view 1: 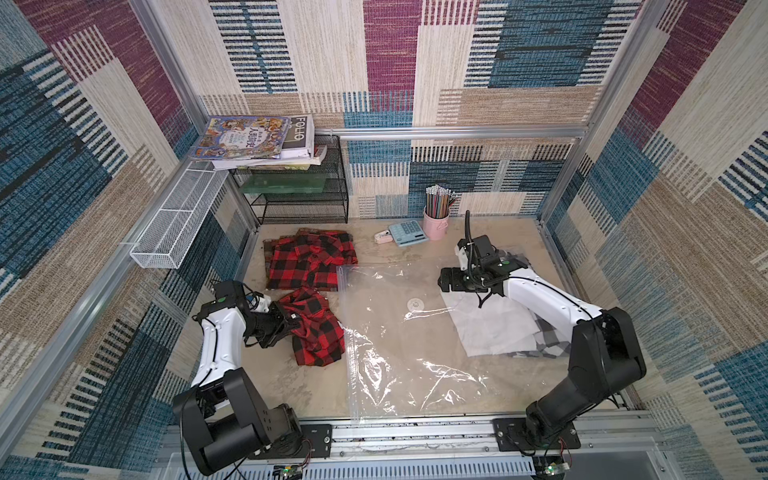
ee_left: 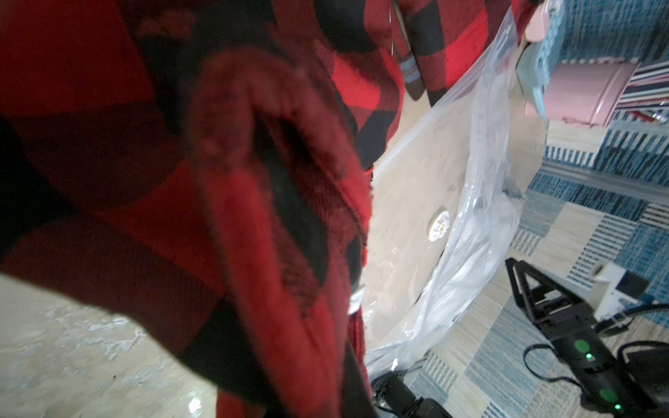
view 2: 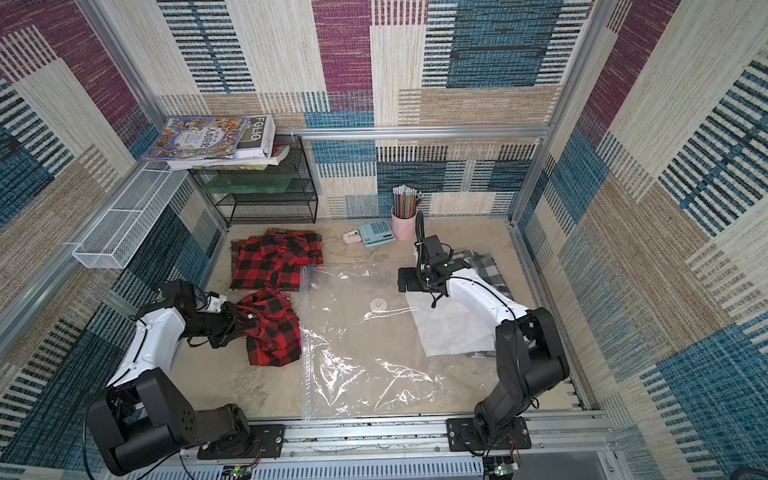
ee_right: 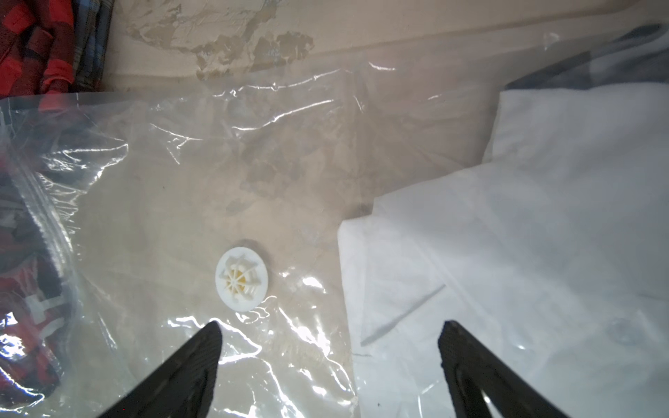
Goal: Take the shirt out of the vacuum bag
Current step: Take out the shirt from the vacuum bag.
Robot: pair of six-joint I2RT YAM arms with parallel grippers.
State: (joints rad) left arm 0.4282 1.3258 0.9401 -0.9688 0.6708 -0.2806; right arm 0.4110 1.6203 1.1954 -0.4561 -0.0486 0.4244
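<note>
The left gripper (view 1: 290, 320) is clenched on a bunched red plaid shirt (view 1: 318, 332), which lies on the worktop (view 1: 286, 386) just outside the bag's (view 1: 395, 357) zip edge (view 1: 350, 374), toward the left side. From where I stand that shirt looks clear of the plastic, so the pinch seems meant only to drag it off. The left wrist view is filled with its cloth.

The right gripper (ee_right: 331, 325) hangs over the bag with its jaws spread wide and nothing between them, near the round white valve (ee_right: 242, 278). It seems poised either to pin the film or to reach the white shirt (view 1: 494, 328) at the bag's right end. That shirt seems to sit under the plastic, with grey check cloth (view 1: 548, 338) behind it.

The bag lies flat across the middle, from the front edge back. A second plaid shirt (view 1: 311, 257) rests folded toward the back-left corner.

The worktop is pale, mottled and scuffed. Along the back stand a wire rack (view 1: 299, 199) with books (view 1: 249, 139) on top, a calculator (view 1: 409, 232) and a pink pencil cup (view 1: 436, 222). Patchwork woven panels wall the cell.
</note>
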